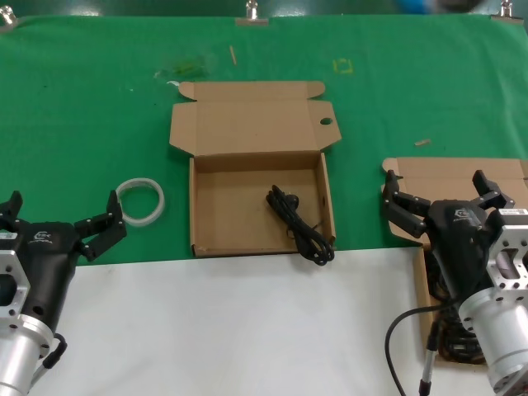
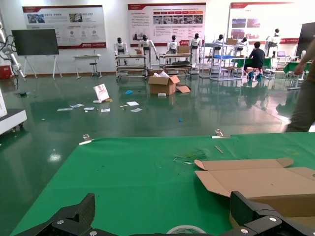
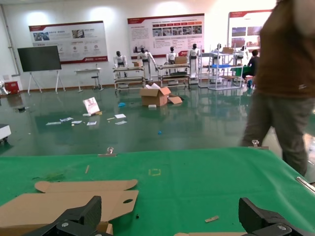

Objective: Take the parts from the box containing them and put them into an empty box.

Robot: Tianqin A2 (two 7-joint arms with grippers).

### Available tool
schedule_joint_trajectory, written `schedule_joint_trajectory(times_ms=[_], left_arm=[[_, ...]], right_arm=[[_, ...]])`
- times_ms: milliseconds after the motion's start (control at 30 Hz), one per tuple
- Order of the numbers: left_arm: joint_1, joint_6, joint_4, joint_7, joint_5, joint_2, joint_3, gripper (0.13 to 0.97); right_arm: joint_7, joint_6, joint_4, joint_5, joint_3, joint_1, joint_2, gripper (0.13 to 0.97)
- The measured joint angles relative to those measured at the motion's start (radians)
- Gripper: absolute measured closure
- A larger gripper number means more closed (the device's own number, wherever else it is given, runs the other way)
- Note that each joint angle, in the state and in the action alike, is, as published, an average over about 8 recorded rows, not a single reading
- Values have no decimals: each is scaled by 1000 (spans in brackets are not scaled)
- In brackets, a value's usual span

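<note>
Spanning the bench (image 1: 247, 330), green cloth carries the holed-flap box (image 1: 260, 202), one black cord (image 1: 299, 224) already inside near its right wall. The plain box (image 1: 462, 177) lies at the right edge — more cords (image 1: 450, 342) show there. Right end effector (image 1: 437, 194) hangs above it, fingers spread wide, holding nothing; the next move is likely descending for another cord. Left end effector (image 1: 70, 219) idles open beside the white ring (image 1: 140, 200).

Bright even overhead light, soft faint shadows, glossy floor reflections, passer-by motion-blurred, foreground end effectors soft
</note>
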Motion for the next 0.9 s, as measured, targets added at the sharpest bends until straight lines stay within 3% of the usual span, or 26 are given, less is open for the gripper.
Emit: schedule_joint_trajectory(times_ms=[900], left_arm=[[0,0,0,0,0,0,0,132]], right_arm=[[0,0,0,0,0,0,0,129]])
